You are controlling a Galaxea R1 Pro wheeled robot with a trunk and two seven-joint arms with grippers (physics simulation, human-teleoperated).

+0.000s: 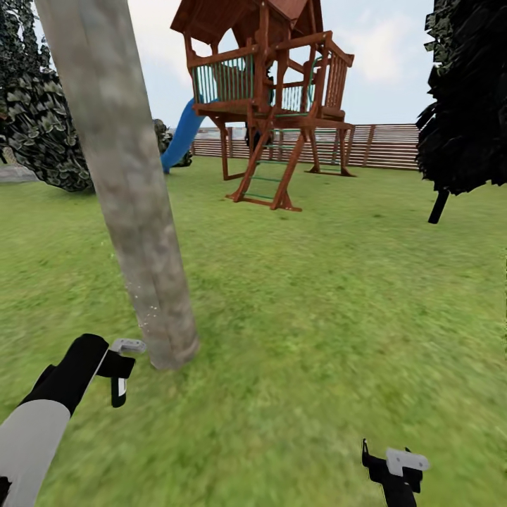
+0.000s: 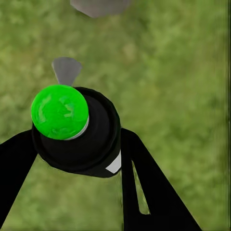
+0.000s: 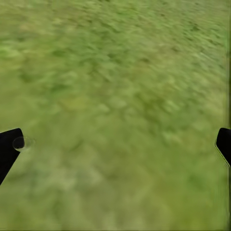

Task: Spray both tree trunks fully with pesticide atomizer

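Left gripper (image 2: 77,159) clamps the pesticide atomizer (image 2: 74,127), just beside the leaning tree trunk (image 1: 130,183) base; right gripper (image 3: 115,144) gapes, empty.

A thick pale mottled tree trunk (image 1: 134,197) stands on the green grass floor (image 1: 338,296) at left, with the left pincer (image 1: 121,370) just beside its base. Behind it stands a brown wooden play tower (image 1: 271,91), with a slatted wooden fence (image 1: 384,146) farther back.
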